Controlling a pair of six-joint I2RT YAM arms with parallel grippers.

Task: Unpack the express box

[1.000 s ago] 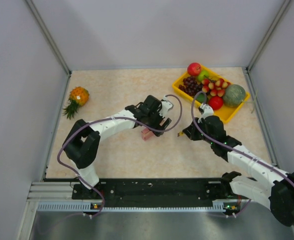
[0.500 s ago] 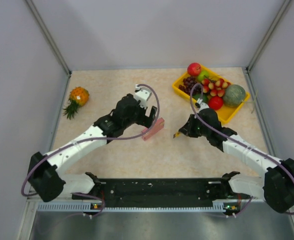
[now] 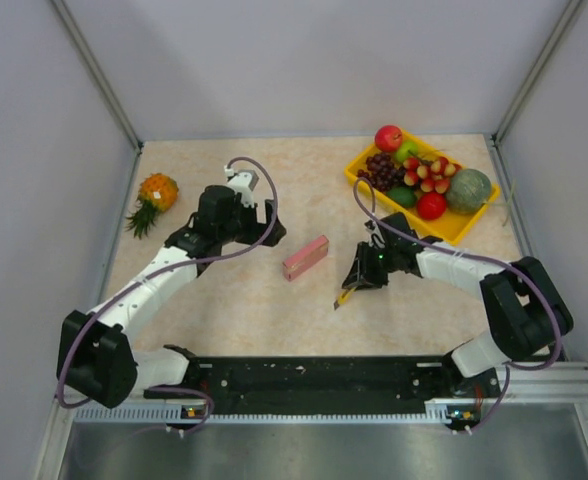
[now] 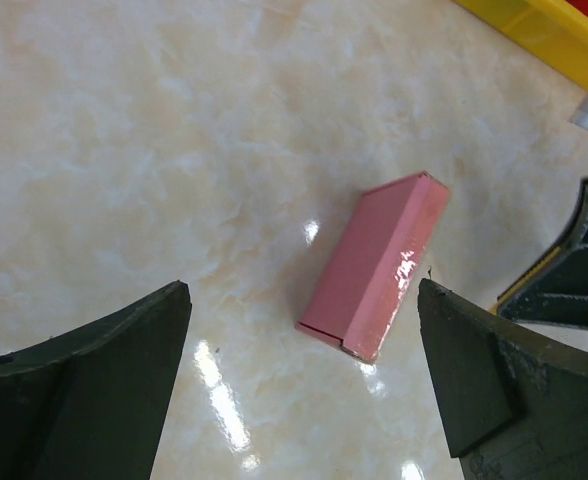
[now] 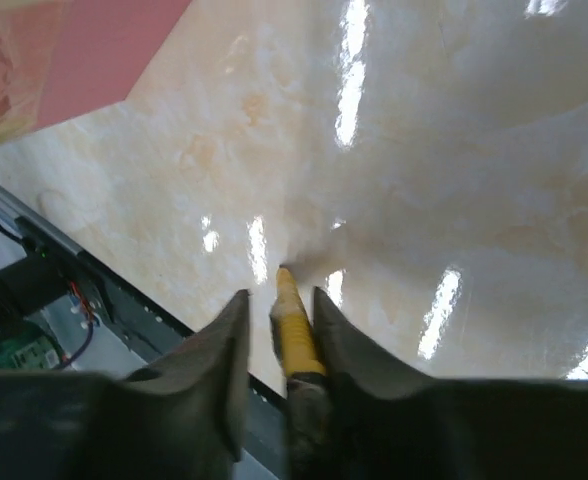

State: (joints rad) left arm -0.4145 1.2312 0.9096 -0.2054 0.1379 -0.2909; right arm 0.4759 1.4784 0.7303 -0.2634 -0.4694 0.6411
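1. The small flat pink cardboard box point(image 3: 306, 257) lies flat about mid-table on the beige marble-look tabletop point(image 3: 234, 300). It's skewed on a diagonal, with bare surface all round it and nothing touching it.
2. Room-wise, grey walls close in on the left, right and back, and a black rail point(image 3: 304, 378) runs along the near edge. The yellow plastic fruit tray point(image 3: 460, 228), loaded with fruit, sits in the back right corner, well apart from the box. An orange pineapple point(image 3: 157, 192) lies by the left wall, just left of my left wrist.
3. My left gripper point(image 3: 269, 228) hangs to the left of the box and a bit further back, near it but clear of it. In the left wrist view both dark fingers point(image 4: 84, 380) are spread wide with nothing in the grip. The box point(image 4: 374, 265) shows in the gap ahead, closer to the right-hand finger.
4. My right gripper point(image 3: 359, 283) is on the box's other side, near it and low over the table. Its fingers point(image 5: 209, 350) are easing open around the yellow utility knife point(image 5: 294, 335), which pokes out forward and down.
5. The knife's tip is right down at the surface, out in open tabletop beside the box. Honestly I can't tell whether it's actually touching. A pink corner of the box sits at the top left of the right wrist view.
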